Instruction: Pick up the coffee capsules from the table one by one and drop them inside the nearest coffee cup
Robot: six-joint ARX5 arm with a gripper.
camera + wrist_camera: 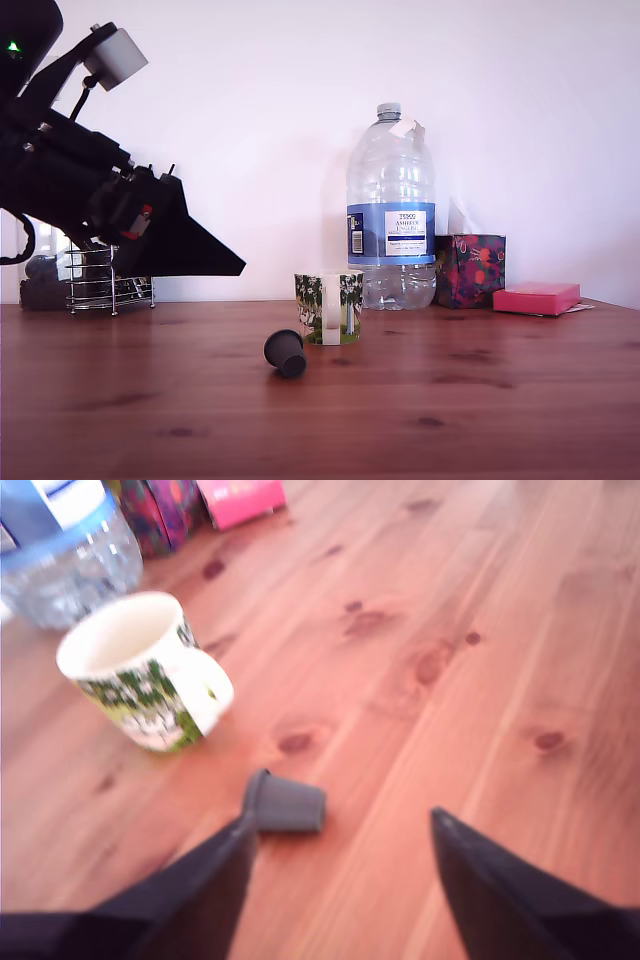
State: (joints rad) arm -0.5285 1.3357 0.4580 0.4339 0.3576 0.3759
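Step in hand: approach to the pick. The hand (342,820) hangs above the counter (480,400), fingers spread, holding nothing. The dark capsule (286,353) lies on its side near the cup (329,308). Next move, as judged: descend, straddle the capsule, close across its body.

Black robot arm (60,185)
Matte black pointed fingers (200,890), pale grey camera box (115,57), green light (13,46), small red mark (147,212).

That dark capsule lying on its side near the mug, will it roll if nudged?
Likely: the small dark tapered coffee capsule lies on its side on the reddish wooden table, so a nudge probably rolls it in an arc. Being small, it's probably light.
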